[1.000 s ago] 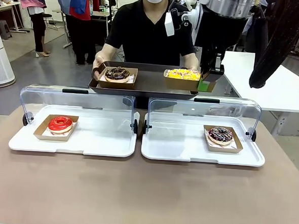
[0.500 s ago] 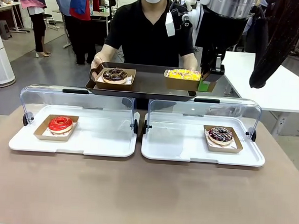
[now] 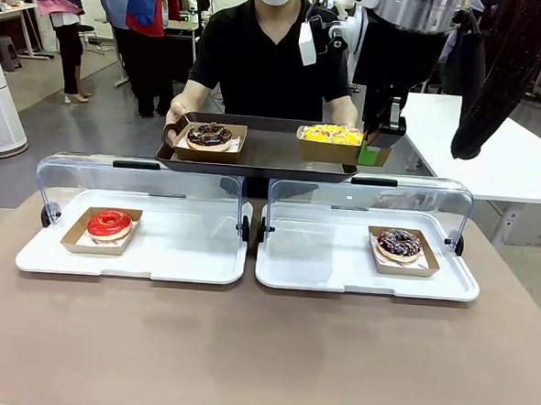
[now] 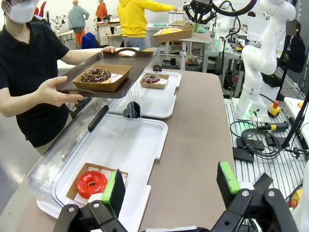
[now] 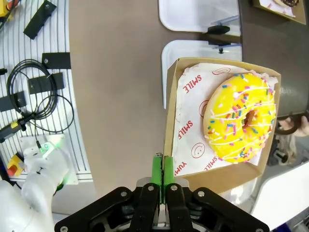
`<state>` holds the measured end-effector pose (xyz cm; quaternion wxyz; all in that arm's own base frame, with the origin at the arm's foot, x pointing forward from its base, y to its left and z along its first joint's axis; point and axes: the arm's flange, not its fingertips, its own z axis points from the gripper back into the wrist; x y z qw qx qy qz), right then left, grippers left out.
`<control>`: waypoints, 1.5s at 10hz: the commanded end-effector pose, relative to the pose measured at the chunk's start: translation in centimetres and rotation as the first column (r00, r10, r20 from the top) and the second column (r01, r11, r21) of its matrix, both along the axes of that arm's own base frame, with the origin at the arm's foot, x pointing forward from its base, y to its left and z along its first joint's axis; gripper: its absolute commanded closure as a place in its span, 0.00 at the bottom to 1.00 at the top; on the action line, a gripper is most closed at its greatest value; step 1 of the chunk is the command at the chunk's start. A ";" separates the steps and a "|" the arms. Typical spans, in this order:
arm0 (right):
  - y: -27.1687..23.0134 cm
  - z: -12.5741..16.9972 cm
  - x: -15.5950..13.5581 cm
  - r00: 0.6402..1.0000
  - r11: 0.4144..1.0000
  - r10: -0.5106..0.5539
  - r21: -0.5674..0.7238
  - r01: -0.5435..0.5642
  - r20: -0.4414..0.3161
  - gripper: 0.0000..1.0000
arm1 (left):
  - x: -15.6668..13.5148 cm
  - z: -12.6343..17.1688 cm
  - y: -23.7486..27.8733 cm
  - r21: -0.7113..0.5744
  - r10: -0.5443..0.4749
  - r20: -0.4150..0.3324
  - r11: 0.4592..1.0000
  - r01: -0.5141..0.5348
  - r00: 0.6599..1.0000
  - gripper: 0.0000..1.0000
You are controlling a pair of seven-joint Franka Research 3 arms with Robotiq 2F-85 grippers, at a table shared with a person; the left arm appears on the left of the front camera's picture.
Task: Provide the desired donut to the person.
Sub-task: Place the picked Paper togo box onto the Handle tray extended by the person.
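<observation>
A brown table (image 3: 261, 349) fills the lower half of the front view, and two white display trays (image 3: 132, 249) with raised clear lids sit side by side across its middle. Above them, at upper centre, the person (image 3: 270, 65) in black holds a dark serving tray (image 3: 264, 152) level in both hands. On the left half of that tray sits a chocolate donut (image 3: 210, 135) in a cardboard box. At the right end, the right gripper (image 3: 377, 147) hangs from above with its green pads pinched together on the rim of the cardboard box (image 5: 217, 121) carrying the yellow sprinkled donut (image 3: 332, 134); in the right wrist view that donut lies at centre right on printed paper. A red donut (image 3: 109, 224) rests in the left display tray, a dark glazed donut (image 3: 398, 243) in the right one. In the left wrist view the left gripper (image 4: 171, 186) spreads wide at the bottom edge, holding nothing, above the red donut's tray.
</observation>
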<state>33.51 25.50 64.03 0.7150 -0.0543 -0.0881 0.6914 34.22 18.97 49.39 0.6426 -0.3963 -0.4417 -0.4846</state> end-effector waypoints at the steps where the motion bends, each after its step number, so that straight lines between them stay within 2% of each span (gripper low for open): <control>1: -0.2 -0.5 -0.6 1.000 1.000 -0.007 0.020 0.008 -0.014 1.00 | -0.1 0.1 0.1 -0.018 0.000 0.018 1.000 0.000 1.000 0.00; 2: 0.0 0.0 0.0 1.000 1.000 0.000 0.000 0.000 0.000 0.98 | -0.1 0.1 0.1 -0.018 0.000 0.018 1.000 0.000 1.000 0.00; 3: 1.2 1.7 0.7 1.000 1.000 -0.005 -0.013 0.006 0.024 0.98 | -0.1 0.1 0.1 -0.018 0.000 0.018 1.000 0.000 1.000 0.00; 5: 3.7 4.2 4.4 0.999 0.999 -0.018 -0.040 0.020 0.049 0.98 | -0.1 0.1 0.1 -0.018 0.000 0.018 1.000 0.000 1.000 0.00; 6: 4.6 4.3 6.7 0.998 0.999 0.048 0.013 -0.049 0.050 0.98 | -0.1 0.1 0.1 -0.018 0.000 0.018 1.000 0.000 1.000 0.00; 8: 5.7 3.1 12.0 1.000 1.000 0.013 0.009 -0.013 0.016 0.98 | -0.1 0.1 0.1 -0.018 0.000 0.018 1.000 0.000 1.000 0.00; 9: 5.7 1.9 15.6 0.998 0.999 -0.048 -0.004 0.048 0.030 0.98 | -0.1 0.1 0.1 -0.018 0.000 0.018 1.000 0.000 1.000 0.00; 10: 5.4 0.3 17.7 0.996 0.996 -0.086 -0.011 0.086 0.004 0.98 | -0.1 0.1 0.1 -0.018 0.000 0.018 1.000 0.000 1.000 0.00; 12: 4.9 -1.8 20.3 0.996 0.996 -0.090 -0.014 0.090 -0.020 0.98 | -0.1 0.1 0.1 -0.018 0.000 0.018 1.000 0.000 1.000 0.00; 13: 4.7 -2.9 20.9 0.997 1.000 -0.020 0.019 0.021 -0.071 0.98 | -0.1 0.1 0.1 -0.018 0.000 0.018 1.000 0.000 1.000 0.00; 15: 4.7 -4.3 21.1 0.995 0.999 0.031 0.032 -0.028 -0.091 0.98 | -0.1 0.1 0.1 -0.018 0.000 0.018 1.000 0.000 1.000 0.00</control>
